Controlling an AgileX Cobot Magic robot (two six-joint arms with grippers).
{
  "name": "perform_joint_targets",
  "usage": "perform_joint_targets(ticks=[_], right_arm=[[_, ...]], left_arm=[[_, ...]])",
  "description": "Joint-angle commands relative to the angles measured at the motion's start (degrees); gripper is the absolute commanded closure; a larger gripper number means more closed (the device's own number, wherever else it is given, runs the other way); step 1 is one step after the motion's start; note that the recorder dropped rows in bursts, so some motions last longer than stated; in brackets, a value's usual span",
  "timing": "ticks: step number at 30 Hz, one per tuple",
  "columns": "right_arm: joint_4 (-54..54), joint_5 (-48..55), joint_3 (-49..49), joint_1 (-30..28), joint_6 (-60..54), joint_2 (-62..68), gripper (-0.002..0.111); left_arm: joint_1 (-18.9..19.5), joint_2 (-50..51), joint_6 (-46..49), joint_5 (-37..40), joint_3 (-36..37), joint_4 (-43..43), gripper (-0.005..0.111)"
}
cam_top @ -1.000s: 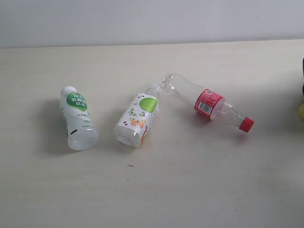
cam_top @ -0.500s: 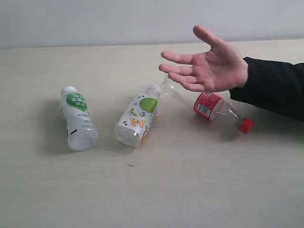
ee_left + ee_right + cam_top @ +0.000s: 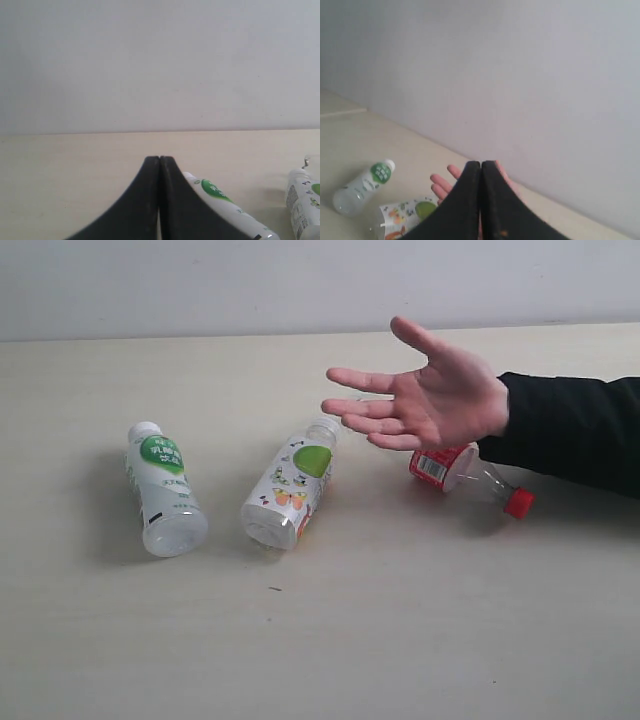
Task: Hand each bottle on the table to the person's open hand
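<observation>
Three bottles lie on their sides on the table (image 3: 400,620). A white-capped one with a green mark (image 3: 163,490) is at the left, and a second white-capped one with a green and fruit-print label (image 3: 291,486) is in the middle. A clear one with a red label and red cap (image 3: 470,476) is to the right. The person's open hand (image 3: 430,400) hovers palm up above the clear bottle's base end, hiding it. Neither gripper shows in the exterior view. My left gripper (image 3: 159,160) is shut and empty, the green-marked bottle (image 3: 225,202) beside it. My right gripper (image 3: 481,164) is shut and empty, in front of the hand (image 3: 440,187).
A black sleeve (image 3: 570,430) reaches in from the right edge above the table. A pale wall (image 3: 300,280) runs behind the table's far edge. The fruit-print bottle (image 3: 410,215) and the green-marked bottle (image 3: 365,187) also show in the right wrist view.
The person's hand has come in from the right over the clear bottle and then shifted a little left. The bottles and my left gripper have not moved; my right gripper has moved slightly.
</observation>
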Motion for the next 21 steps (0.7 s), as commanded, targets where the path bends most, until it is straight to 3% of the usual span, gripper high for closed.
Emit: perform_joint_targets(ticks=[1,13,21], right_arm=[[-10.1,4.38,-2.8,0.06,10.16,6.84,0.108],[-9.61,25.12,-20.3,0.06,6.08,45.5,0.107],[-11.26,28.53,-25.4,0.06,3.76,72.35,0.089]], left_arm=[[0.18,-0.33,0.03,-0.42,0.16,-0.36,0.107],[0.18,-0.33,0.03,-0.42,0.16,-0.36,0.107],[0.18,-0.33,0.03,-0.42,0.16,-0.36,0.107]])
